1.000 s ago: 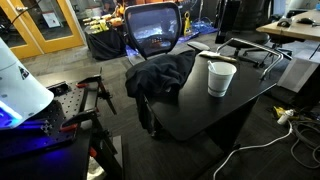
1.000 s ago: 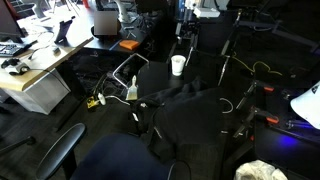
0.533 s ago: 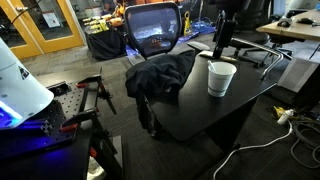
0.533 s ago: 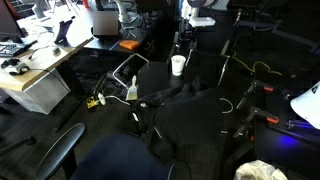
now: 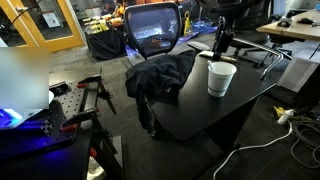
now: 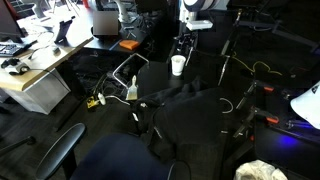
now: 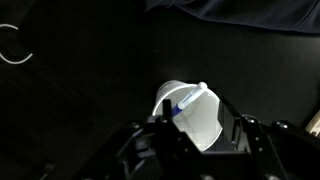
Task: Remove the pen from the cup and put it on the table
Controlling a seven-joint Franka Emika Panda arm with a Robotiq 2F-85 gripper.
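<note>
The white cup (image 5: 221, 79) (image 6: 178, 65) stands upright on the black table (image 5: 190, 112) (image 6: 200, 115). In the wrist view the cup (image 7: 200, 122) fills the lower middle, and the pen (image 7: 185, 101), blue with a white end, leans inside against its rim. My gripper (image 5: 221, 42) (image 6: 185, 40) (image 7: 198, 124) hangs just above the cup. Its dark fingers (image 7: 152, 135) stand apart on either side of the cup, with nothing held between them. The pen's white end shows above the cup in the first exterior view.
A dark cloth (image 5: 160, 76) lies draped over the table's edge in front of a mesh office chair (image 5: 153, 30). A light wooden desk (image 6: 40, 65) stands to one side. Cables (image 5: 285, 118) trail on the floor, and a white cable loop (image 7: 14, 45) lies nearby.
The arm has come into view and lowered over the cup. Its jaws have narrowed but remain apart.
</note>
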